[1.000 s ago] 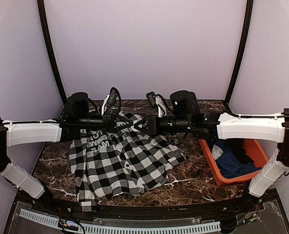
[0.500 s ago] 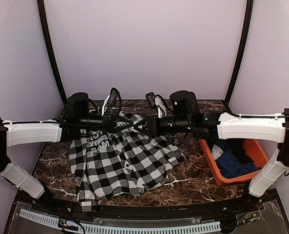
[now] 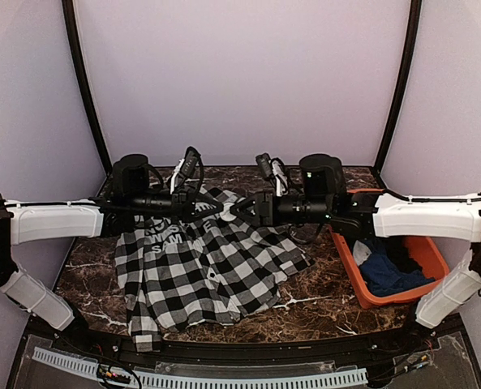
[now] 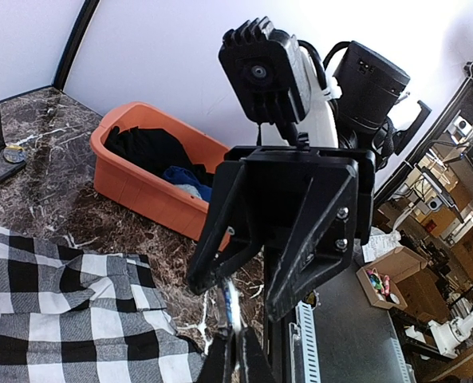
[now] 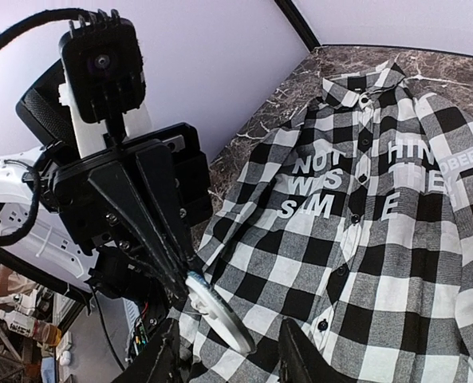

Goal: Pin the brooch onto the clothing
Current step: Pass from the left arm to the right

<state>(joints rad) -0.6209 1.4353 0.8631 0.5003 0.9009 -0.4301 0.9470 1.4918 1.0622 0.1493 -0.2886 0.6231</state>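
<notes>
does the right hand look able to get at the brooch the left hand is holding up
Probably yes: the brooch sticks out of the shut left hand straight towards the right hand, whose jaws stand open facing it, with nothing between them.

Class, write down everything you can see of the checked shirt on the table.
The checked shirt is black-and-white flannel-looking cloth, long-sleeved, with a collar, dark buttons down a closed front and white block lettering across the chest. It lies spread front-up, slightly rumpled, on the dark marbled table, collar toward the far wall, one sleeve running down to the near edge. Nothing visibly grips it.
</notes>
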